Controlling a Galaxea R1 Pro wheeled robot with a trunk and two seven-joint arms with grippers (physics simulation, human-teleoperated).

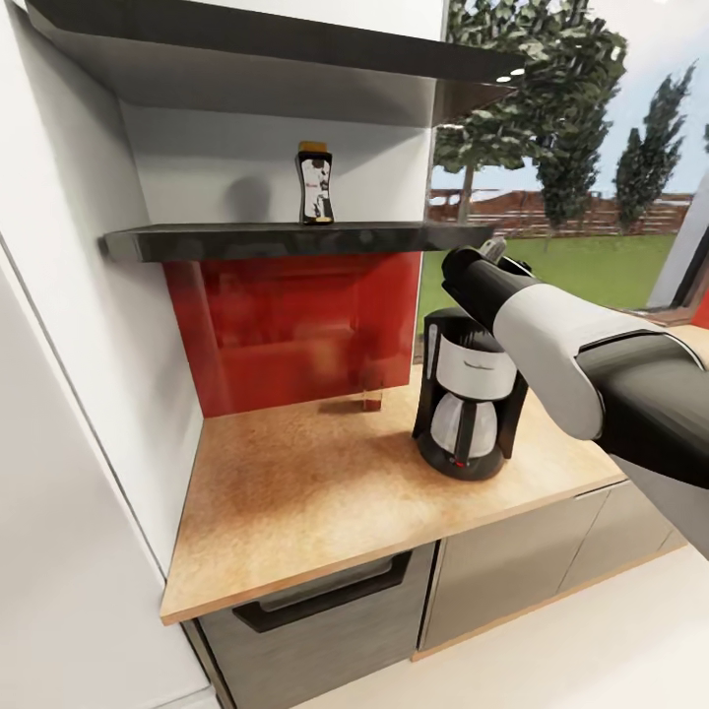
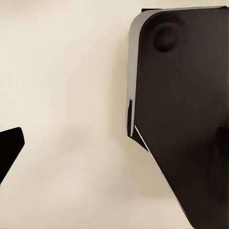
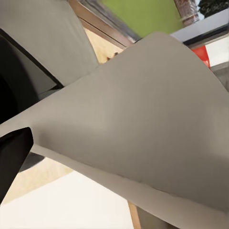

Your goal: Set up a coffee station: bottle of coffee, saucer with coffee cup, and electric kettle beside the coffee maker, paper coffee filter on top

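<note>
The black and white coffee maker stands on the wooden countertop, right of its middle. A dark bottle of coffee is upright on the dark shelf above the red backsplash. My right arm reaches in from the right over the coffee maker, its gripper just above the machine's top. In the right wrist view a pale paper coffee filter spreads close before the camera, held in the gripper, with one dark fingertip showing. My left gripper hangs over pale floor, one fingertip far to the side.
A white wall panel bounds the counter's left side. Drawers and cabinets sit under the counter. A window with trees and lawn lies behind the coffee maker. A dark robot part shows in the left wrist view.
</note>
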